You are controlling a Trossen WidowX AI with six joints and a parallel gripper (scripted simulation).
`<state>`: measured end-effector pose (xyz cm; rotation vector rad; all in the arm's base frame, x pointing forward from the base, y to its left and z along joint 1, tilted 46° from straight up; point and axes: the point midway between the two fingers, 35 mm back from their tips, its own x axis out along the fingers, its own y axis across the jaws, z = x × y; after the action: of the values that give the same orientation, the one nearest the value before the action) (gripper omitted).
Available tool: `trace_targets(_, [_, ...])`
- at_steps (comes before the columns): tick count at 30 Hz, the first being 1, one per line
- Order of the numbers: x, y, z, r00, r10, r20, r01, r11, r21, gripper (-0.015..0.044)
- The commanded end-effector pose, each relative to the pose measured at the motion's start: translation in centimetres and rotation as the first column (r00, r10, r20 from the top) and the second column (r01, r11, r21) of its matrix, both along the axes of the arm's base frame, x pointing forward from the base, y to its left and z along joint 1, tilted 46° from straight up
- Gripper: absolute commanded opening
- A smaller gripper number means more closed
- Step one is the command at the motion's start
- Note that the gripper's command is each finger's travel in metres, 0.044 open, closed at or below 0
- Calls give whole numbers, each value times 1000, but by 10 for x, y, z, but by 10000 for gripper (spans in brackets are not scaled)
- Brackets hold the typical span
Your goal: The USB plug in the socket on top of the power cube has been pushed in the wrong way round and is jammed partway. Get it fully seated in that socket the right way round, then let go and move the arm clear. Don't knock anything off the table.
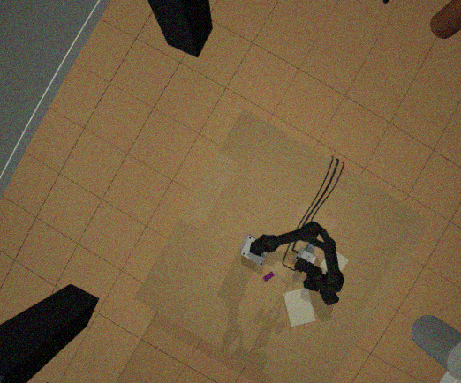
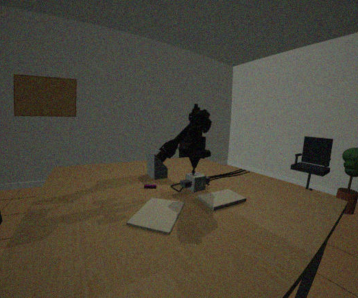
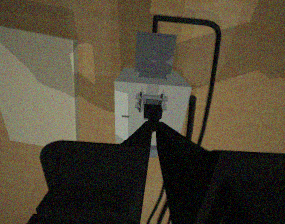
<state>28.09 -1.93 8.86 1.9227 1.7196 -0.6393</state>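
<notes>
The power cube [image 1: 307,255] [image 2: 197,184] [image 3: 178,112] is a pale box standing on the table. My gripper [image 2: 193,170] [image 3: 153,126] is directly above its top face, pointing down, its fingertips close together. It is shut on the small black USB plug [image 3: 153,110], which shows just beyond the fingertips in the wrist view. The socket outline [image 3: 165,102] shows around the plug's far side on the cube's top. The fingers hide the near side. How deep the plug sits, and which way round it is, I cannot tell.
A grey block [image 2: 186,183] [image 3: 155,52] sits against the cube's side, with a black cable [image 2: 181,185] [image 3: 213,65] looping from it. More cables [image 1: 324,191] [image 2: 228,174] run away behind. Two pale flat slabs [image 1: 299,309] [image 2: 224,200] and a small purple stick [image 1: 268,276] [image 2: 150,187] lie nearby.
</notes>
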Motion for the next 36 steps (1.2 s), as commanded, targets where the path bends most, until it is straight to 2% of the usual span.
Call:
trace_targets(1, [0,1,0,1000,-5,-2,5,1000,4,0])
trace_targets(36, [1,4,-3,1000,-5,-2,5,1000,4,0])
